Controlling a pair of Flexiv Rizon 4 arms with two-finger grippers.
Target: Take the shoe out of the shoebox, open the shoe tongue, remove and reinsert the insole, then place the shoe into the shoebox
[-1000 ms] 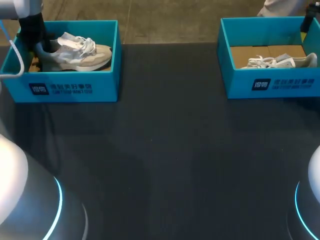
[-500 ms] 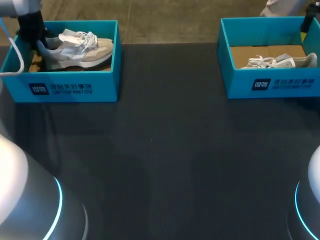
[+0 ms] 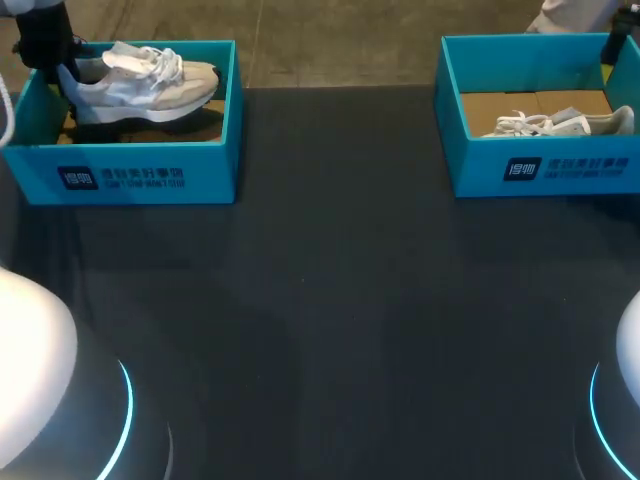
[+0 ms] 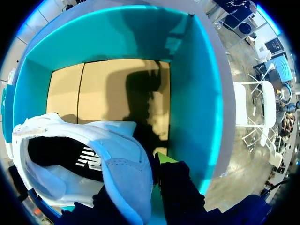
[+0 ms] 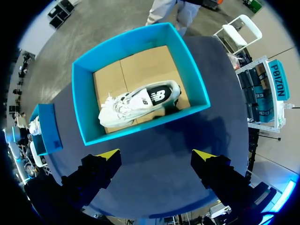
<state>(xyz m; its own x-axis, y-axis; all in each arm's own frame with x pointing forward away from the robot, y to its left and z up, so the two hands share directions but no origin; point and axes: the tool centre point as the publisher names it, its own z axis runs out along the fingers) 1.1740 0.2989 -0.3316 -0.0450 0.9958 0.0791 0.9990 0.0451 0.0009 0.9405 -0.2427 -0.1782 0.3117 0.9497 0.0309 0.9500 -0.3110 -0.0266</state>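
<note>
Because the left gripper has gone up since a second ago, the shoe has gone up with it. Before, the shoe lay low on the brown floor of the left shoebox, at ten o'clock on the table. Now it hangs above that floor, with its sole still well below the top of the walls and its toe pointing to three o'clock.

The left gripper is clenched on the back of the shoe. One yellow fingertip presses on the outside of the heel, and the other is hidden by the shoe.

I think the first step is nearly done. The shoe only has to get over the front wall and come down on the table, toward six o'clock.

The right gripper hangs over the other shoebox at two o'clock. Its fingers are wide apart and hold nothing. The second shoe in that box has not moved.
</note>
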